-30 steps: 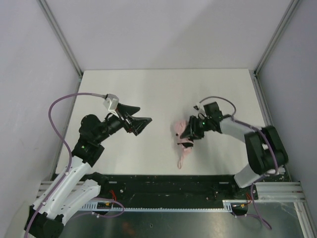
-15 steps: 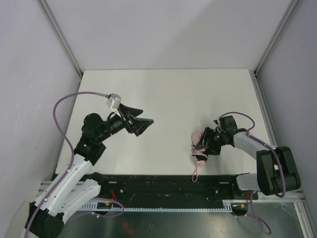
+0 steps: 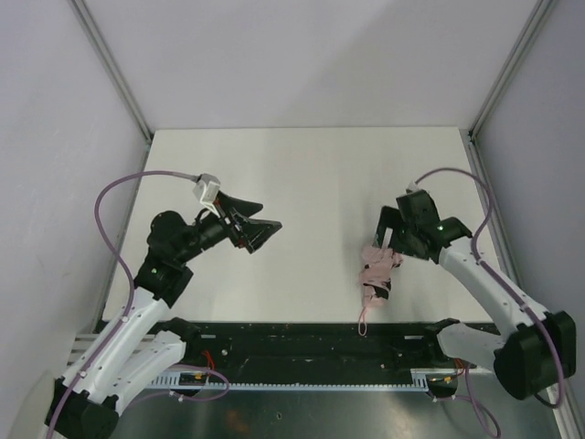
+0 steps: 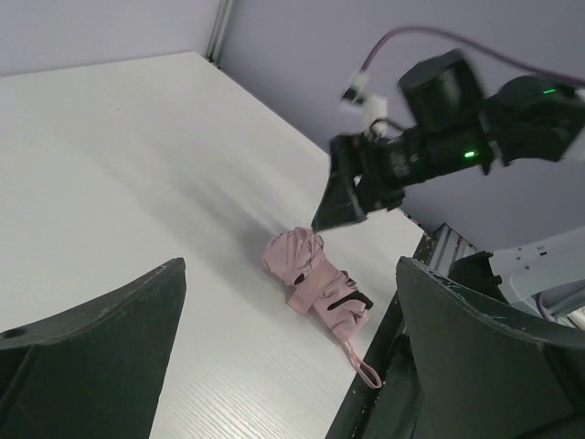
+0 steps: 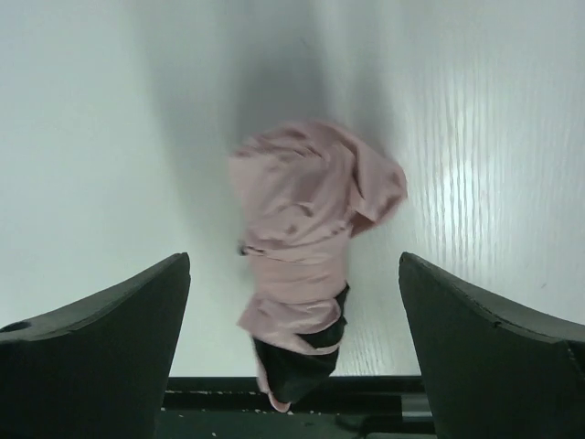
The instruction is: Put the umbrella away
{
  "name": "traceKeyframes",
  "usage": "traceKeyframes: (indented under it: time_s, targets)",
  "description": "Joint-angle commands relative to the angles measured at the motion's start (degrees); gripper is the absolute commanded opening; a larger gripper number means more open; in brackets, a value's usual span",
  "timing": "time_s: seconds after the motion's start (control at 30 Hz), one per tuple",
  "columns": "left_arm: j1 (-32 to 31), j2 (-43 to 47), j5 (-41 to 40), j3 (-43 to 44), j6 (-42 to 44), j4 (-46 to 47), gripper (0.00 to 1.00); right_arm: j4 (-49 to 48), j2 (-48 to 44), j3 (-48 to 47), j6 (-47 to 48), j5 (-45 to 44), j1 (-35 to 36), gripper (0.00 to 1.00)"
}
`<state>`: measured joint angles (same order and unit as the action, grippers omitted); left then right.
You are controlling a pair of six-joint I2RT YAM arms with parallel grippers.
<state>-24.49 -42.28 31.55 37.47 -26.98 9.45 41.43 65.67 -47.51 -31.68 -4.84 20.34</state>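
The umbrella (image 3: 377, 273) lies folded on the white table (image 3: 302, 174), a pale pink bundle with dark lining showing at its near end. Its pink wrist loop (image 3: 364, 320) hangs over the black front rail. My right gripper (image 3: 388, 242) hovers just above the bundle's far end, open and holding nothing. In the right wrist view the umbrella (image 5: 306, 247) sits between and below the wide-spread fingers of that gripper (image 5: 292, 261). My left gripper (image 3: 268, 215) is open in the air at the left, far from the umbrella (image 4: 315, 283), which it faces.
A black rail (image 3: 274, 340) runs along the table's near edge, right beside the umbrella. Grey walls with aluminium posts (image 3: 114, 69) close in the left, back and right sides. The right arm's cable (image 3: 457, 178) loops above its wrist.
The right gripper carried the umbrella right and toward the near edge, then opened and lifted off it. The left arm has hardly moved.
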Motion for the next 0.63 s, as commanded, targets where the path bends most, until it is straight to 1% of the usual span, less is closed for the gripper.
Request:
traceKeyframes:
  time_s: [0.0, 0.07, 0.17, 0.27, 0.4, 0.5, 0.6]
  targets:
    - [1.1, 2.5, -3.5, 3.6, 0.7, -1.5, 0.99, 6.7, -5.9, -12.6, 5.9, -14.3, 7.4, 0.99]
    - [1.4, 4.5, -6.6, 4.6, 2.1, -3.4, 0.99, 4.8, -9.3, -15.9, 10.1, -14.8, 10.8, 0.99]
    - [1.6, 8.5, -12.0, 5.7, 4.5, -5.1, 0.99, -1.3, -16.9, -17.5, 16.0, -11.9, 13.8, 0.99]
    - [1.7, 12.9, -17.7, 6.9, 6.8, -5.6, 0.99, -7.0, -23.2, -17.8, 20.0, -11.4, 14.4, 0.99]
    - [1.6, 18.8, -21.9, 8.7, 9.5, -5.8, 0.99, -12.6, -29.3, -18.0, 25.5, -12.0, 14.4, 0.99]
    - [1.6, 22.9, -25.4, 9.6, 11.4, -5.8, 0.99, -16.2, -32.7, -17.9, 28.0, -12.0, 14.4, 0.99]
    - [1.6, 25.8, -27.7, 9.9, 12.7, -5.7, 0.99, -19.2, -35.2, -17.9, 30.7, -9.3, 14.5, 0.99]
